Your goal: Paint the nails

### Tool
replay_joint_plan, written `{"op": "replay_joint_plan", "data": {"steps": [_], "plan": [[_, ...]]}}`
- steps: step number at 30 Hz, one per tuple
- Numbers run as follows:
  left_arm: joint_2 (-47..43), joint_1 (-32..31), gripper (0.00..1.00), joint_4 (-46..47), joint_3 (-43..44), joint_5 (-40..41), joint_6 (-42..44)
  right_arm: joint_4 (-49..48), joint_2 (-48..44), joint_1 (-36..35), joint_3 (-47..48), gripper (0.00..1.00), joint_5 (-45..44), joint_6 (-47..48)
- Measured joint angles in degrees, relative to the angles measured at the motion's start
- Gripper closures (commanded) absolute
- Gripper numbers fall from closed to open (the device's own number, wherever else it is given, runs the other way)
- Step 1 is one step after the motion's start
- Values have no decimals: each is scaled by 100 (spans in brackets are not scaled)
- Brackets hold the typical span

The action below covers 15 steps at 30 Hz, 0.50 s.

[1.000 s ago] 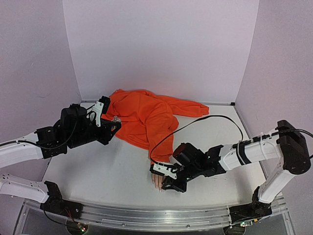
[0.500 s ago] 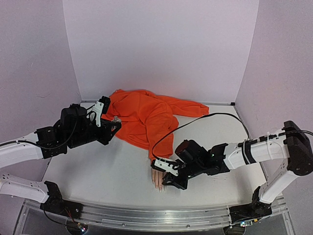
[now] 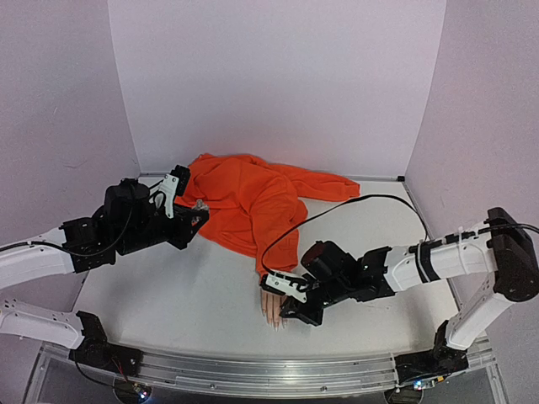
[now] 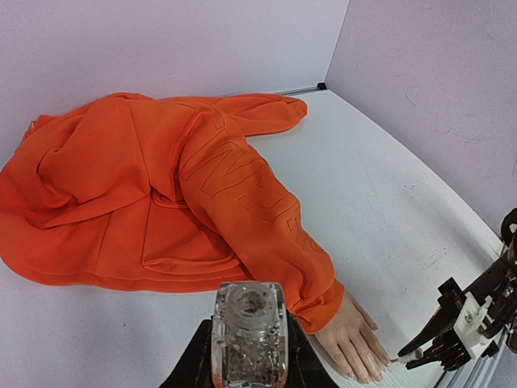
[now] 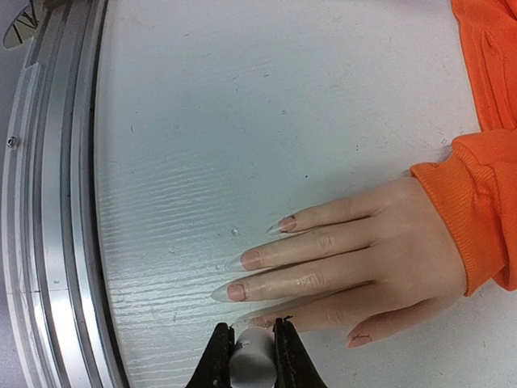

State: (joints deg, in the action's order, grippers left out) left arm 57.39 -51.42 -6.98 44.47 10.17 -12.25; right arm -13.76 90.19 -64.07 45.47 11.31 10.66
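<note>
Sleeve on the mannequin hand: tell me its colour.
Orange. The sleeve shows best in the left wrist view.

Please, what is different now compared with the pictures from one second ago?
The right arm drew back a little to the right, nudging the right end effector slightly away from the fingers of the mannequin hand; it stays shut on the white cap. Nothing was taken or released. The left end effector with the clear bottle, the hand and the orange sleeve stayed put.
</note>
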Motion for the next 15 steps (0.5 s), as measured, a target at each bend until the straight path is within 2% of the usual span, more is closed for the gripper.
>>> {"op": "replay_joint_plan", "data": {"steps": [15], "plan": [[0, 0, 100, 0, 0, -2, 0, -31, 243, 0, 0, 100, -44, 4]]}}
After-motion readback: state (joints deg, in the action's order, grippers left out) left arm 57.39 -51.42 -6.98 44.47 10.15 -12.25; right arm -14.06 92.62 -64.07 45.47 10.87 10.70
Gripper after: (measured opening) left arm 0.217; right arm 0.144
